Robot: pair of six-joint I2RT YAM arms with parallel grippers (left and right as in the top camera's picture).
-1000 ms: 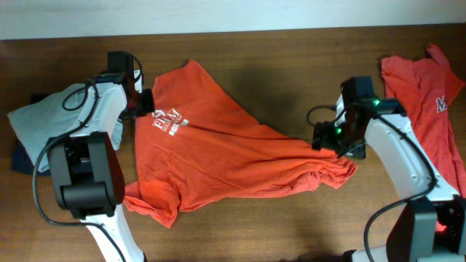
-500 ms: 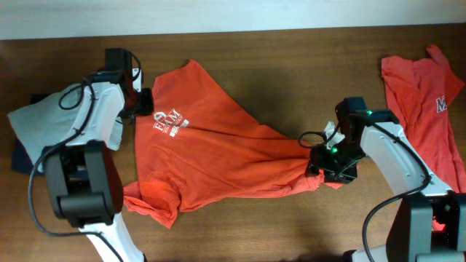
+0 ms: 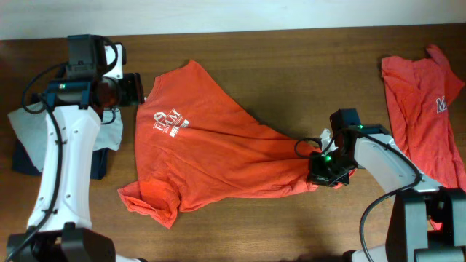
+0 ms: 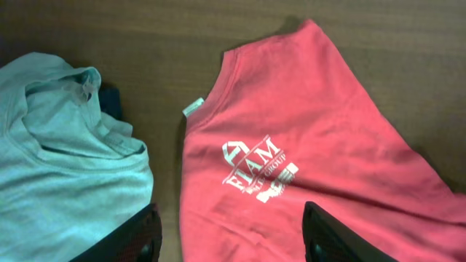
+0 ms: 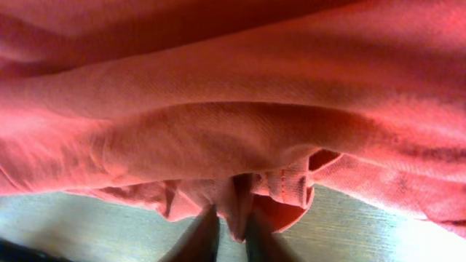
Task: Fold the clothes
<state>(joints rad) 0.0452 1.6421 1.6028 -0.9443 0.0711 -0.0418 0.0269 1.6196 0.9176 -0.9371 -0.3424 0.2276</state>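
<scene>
An orange-red T-shirt [image 3: 211, 153] with white chest lettering [image 3: 169, 122] lies crumpled across the middle of the wooden table, its right end bunched into a narrow tail. My right gripper [image 3: 324, 169] is shut on that tail. In the right wrist view the fingers [image 5: 206, 236] pinch a fold of the shirt's hem [image 5: 284, 193] just above the tabletop. My left gripper [image 3: 135, 89] hovers open beside the shirt's top left corner. In the left wrist view the gripper [image 4: 231, 244] stands wide over the shirt [image 4: 306, 131], holding nothing.
A second orange-red T-shirt [image 3: 426, 109] lies at the far right edge. At the far left a pale grey-green garment [image 3: 29, 127] rests on a dark blue one [image 3: 22, 160]. Bare wood [image 3: 291, 65] shows behind the middle shirt.
The left gripper opened, let go of the shirt's top left corner and drew back to the left. The right gripper moved down and left, then closed on the shirt's bunched right end.
</scene>
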